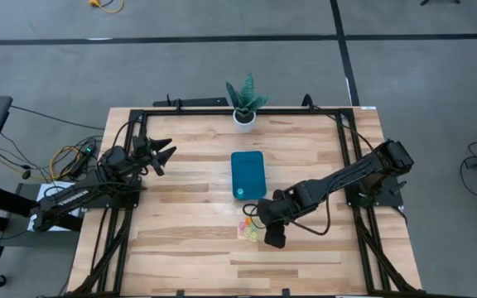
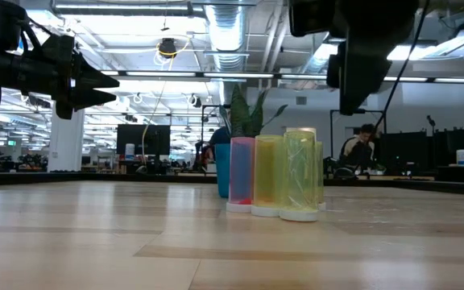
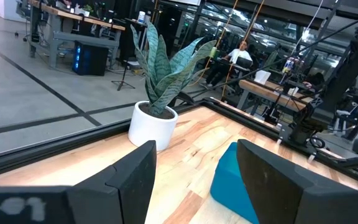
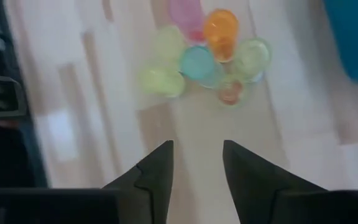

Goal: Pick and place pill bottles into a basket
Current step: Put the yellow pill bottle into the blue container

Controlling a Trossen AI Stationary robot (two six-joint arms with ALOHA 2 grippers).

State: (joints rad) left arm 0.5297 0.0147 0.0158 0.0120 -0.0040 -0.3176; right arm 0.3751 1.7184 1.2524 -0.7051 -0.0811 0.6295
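Observation:
Several tiny pill bottles (image 1: 248, 229) in pink, orange, yellow, green and blue stand upright in a tight cluster (image 4: 204, 59) on the table, near the teal tray's near end. In the low view they stand as a row (image 2: 276, 177). The teal basket (image 1: 248, 174) lies flat at the table's middle; one bottle (image 1: 240, 194) shows inside it at its near end. My right gripper (image 4: 196, 163) hovers open above the table just right of the cluster (image 1: 273, 236), empty. My left gripper (image 3: 194, 174) is open and empty, raised at the table's left (image 1: 162, 154).
A potted plant in a white pot (image 1: 244, 106) stands at the table's far edge behind the basket. Black frame rails (image 1: 346, 157) run along the table's sides. Bare wood lies left and near of the bottles.

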